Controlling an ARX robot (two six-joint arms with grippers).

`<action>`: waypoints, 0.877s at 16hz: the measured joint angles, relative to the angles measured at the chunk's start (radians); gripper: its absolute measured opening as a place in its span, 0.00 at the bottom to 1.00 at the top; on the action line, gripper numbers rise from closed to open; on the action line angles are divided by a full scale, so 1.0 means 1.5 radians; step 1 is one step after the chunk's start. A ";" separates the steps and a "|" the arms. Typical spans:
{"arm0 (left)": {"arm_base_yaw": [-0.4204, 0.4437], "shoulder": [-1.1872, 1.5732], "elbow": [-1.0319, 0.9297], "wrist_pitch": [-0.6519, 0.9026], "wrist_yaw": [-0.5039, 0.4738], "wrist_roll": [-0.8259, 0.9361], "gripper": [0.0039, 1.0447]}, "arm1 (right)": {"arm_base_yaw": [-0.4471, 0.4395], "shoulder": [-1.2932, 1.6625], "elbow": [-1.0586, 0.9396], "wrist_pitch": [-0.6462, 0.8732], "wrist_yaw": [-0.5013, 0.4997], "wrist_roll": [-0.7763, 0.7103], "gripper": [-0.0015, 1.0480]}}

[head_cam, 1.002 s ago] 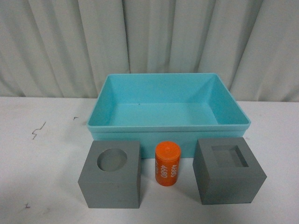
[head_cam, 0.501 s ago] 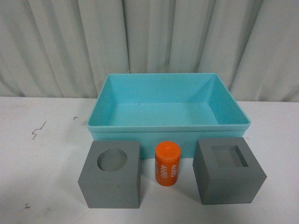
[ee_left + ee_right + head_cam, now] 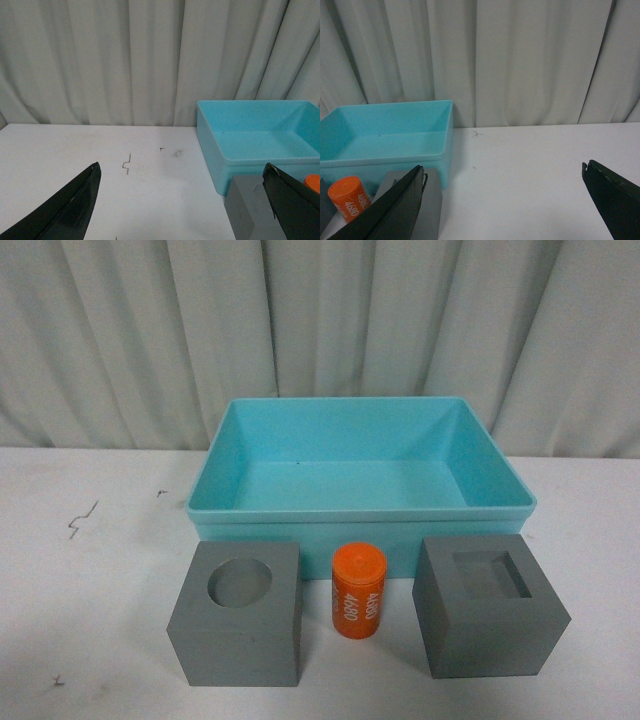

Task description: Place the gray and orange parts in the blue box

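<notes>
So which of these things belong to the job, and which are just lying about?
Job: round-recess gray cube, square-recess gray cube, orange cylinder, blue box.
Just there: white table, curtain, dark marks.

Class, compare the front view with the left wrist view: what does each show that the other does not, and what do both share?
Only the front view shows the gray cube with the square recess, the round recess on the other gray cube, and the 4680 print on the orange cylinder. Only the left wrist view shows the left pincer, open wide. Both show the blue box, the white table and the curtain.
</notes>
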 joint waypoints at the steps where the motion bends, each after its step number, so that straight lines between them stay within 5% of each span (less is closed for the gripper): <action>1: 0.000 0.000 0.000 0.000 0.000 0.000 0.94 | 0.000 0.000 0.000 0.000 0.000 0.000 0.94; 14: 0.000 0.000 0.000 0.000 0.000 0.000 0.94 | 0.000 0.000 0.000 0.000 0.000 0.000 0.94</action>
